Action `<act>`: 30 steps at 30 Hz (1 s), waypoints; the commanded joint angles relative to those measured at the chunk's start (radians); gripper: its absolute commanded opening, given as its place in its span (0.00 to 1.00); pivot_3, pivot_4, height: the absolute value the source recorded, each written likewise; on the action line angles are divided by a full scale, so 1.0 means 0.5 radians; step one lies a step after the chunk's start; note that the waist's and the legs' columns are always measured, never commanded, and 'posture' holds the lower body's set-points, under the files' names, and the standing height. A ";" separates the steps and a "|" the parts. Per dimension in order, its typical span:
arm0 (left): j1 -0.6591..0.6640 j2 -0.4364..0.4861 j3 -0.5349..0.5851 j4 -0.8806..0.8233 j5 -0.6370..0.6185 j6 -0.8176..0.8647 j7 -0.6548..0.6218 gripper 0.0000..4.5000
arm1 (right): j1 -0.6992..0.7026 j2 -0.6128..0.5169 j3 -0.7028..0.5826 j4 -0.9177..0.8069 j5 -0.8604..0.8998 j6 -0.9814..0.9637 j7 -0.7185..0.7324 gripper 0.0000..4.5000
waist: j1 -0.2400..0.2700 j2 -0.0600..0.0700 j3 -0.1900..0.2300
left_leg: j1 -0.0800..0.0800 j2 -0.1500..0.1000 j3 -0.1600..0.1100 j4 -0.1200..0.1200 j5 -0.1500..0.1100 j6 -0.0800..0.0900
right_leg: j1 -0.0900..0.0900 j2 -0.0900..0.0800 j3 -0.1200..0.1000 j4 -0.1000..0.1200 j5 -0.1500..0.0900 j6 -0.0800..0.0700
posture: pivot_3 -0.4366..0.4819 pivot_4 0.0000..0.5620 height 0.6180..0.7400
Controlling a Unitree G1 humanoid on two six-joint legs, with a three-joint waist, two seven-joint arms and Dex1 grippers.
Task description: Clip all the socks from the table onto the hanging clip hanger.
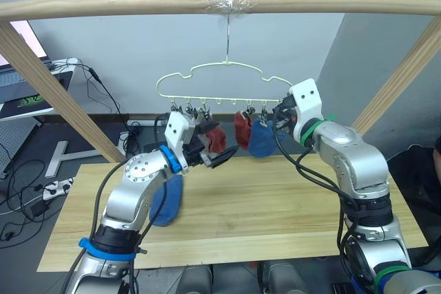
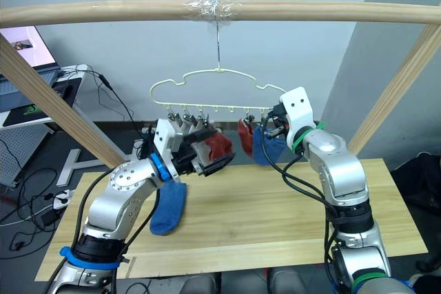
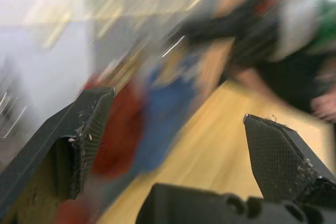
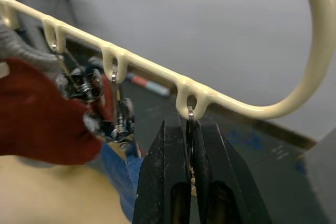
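While my right pincer [image 4: 190, 129] pinches a clip [image 4: 190, 115] on the hanger [image 1: 207, 72], my left pincer [image 3: 178, 145] hangs open near a red sock [image 2: 219, 144].

Both arms are raised, elbows bent. The left pincer [image 3: 173, 145] gapes wide, fingers well apart — holding nothing. The right pincer [image 4: 190, 145] points mostly sideways — its fingers pressed together.
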 commanded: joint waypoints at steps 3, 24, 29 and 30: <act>0.113 0.005 0.029 0.239 0.225 -0.187 0.182 1.00 | -0.116 0.041 -0.170 -0.187 0.196 0.361 0.000 0.01 | 0.000 0.000 0.000 | -0.001 0.000 -0.001 0.000 0.000 0.000 | 0.000 0.000 -0.001 0.000 0.000 0.000 | 0.60 0.20 1.00; 0.081 -0.121 0.277 0.830 0.300 0.235 0.566 1.00 | -0.124 0.054 -0.244 -0.304 0.313 0.558 -0.128 0.01 | -0.008 -0.013 -0.020 | 0.001 0.000 -0.001 0.001 0.000 -0.001 | 0.000 -0.001 -0.002 0.007 0.000 0.000 | 0.59 0.14 1.00; 0.114 -0.092 0.265 0.843 0.354 0.207 0.599 1.00 | -0.109 0.049 -0.248 -0.311 0.313 0.554 -0.152 0.01 | -0.010 -0.016 -0.023 | 0.003 0.000 -0.001 0.001 0.000 -0.001 | 0.000 -0.001 -0.002 0.010 0.000 0.000 | 0.59 0.14 1.00; 0.117 -0.093 0.268 0.841 0.355 0.225 0.604 1.00 | -0.110 0.045 -0.248 -0.308 0.314 0.552 -0.151 0.01 | -0.010 -0.016 -0.023 | 0.003 0.000 -0.001 0.001 0.000 -0.001 | 0.000 -0.001 -0.002 0.011 0.000 0.000 | 0.58 0.16 1.00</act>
